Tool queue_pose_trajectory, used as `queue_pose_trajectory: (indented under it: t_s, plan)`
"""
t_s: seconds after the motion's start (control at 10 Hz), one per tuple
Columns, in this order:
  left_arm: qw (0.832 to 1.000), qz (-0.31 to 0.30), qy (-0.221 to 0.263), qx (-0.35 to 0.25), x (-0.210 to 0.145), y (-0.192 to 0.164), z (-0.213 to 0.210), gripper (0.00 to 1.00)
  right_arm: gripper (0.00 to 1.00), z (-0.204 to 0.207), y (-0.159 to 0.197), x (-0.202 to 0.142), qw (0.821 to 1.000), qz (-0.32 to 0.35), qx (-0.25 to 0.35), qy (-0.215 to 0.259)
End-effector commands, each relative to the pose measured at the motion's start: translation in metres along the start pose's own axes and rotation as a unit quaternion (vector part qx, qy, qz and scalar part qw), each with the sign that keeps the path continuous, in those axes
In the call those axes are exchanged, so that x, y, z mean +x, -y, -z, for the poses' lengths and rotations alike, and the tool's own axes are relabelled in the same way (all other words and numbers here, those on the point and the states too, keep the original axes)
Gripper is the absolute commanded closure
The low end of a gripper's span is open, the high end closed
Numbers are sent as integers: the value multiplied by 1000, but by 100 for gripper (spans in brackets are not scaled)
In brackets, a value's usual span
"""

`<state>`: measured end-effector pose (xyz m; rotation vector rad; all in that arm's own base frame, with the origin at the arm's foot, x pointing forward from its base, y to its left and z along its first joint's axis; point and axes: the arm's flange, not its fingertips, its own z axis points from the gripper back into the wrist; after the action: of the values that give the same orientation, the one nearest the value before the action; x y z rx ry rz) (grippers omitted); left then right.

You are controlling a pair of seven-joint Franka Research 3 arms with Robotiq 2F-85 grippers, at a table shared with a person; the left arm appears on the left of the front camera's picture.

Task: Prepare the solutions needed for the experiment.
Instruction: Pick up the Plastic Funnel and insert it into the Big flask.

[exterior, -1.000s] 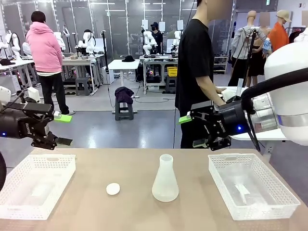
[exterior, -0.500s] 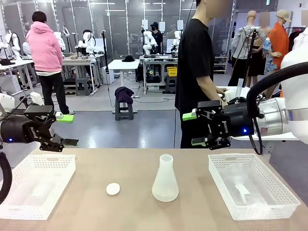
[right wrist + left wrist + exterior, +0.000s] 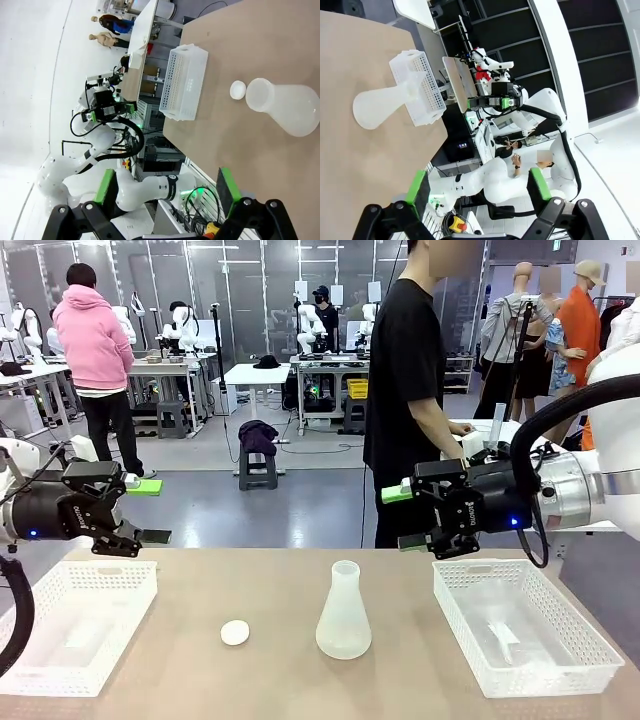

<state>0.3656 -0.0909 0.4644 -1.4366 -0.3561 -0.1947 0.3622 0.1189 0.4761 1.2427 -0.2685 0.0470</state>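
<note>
A translucent white conical flask (image 3: 343,612) stands upright mid-table, also seen as the flask (image 3: 385,102) and the flask (image 3: 290,107). A small white disc (image 3: 235,633) lies to its left. The solutions are out of view. My left gripper (image 3: 152,511) hovers open high above the table's left part. My right gripper (image 3: 402,517) hangs open high above the table, right of the flask. The left gripper (image 3: 477,185) and the right gripper (image 3: 166,186) hold nothing between their green pads.
A white mesh basket (image 3: 75,625) sits at the left and another basket (image 3: 525,625) at the right. A person in a black shirt (image 3: 405,370) stands beyond the far edge, turned toward a side table. Bare tabletop lies in front of the flask.
My left gripper has drifted right, toward the table's middle. My right gripper has turned slightly. Both stayed open; flask and disc have not moved.
</note>
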Motion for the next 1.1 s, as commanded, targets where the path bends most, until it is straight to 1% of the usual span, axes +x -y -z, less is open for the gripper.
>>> queue_pose_trajectory:
  t_s: [0.0, 0.8, 0.9, 1.0]
  plan:
    - [1000, -2, -3, -4, -1, 2, -2, 0, 0, 1, -3, -1, 1000, 9, 10, -1]
    - [1000, -2, -3, -4, -1, 2, -2, 0, 0, 0, 0, -1, 1000, 2, 4, -4]
    - [1000, -2, -3, -4, -1, 2, -2, 0, 0, -13, -10, 6, 995, -75, -69, -12]
    - [1000, -2, -3, -4, -1, 2, -2, 0, 0, -29, -24, 17, 977, -166, -117, -62]
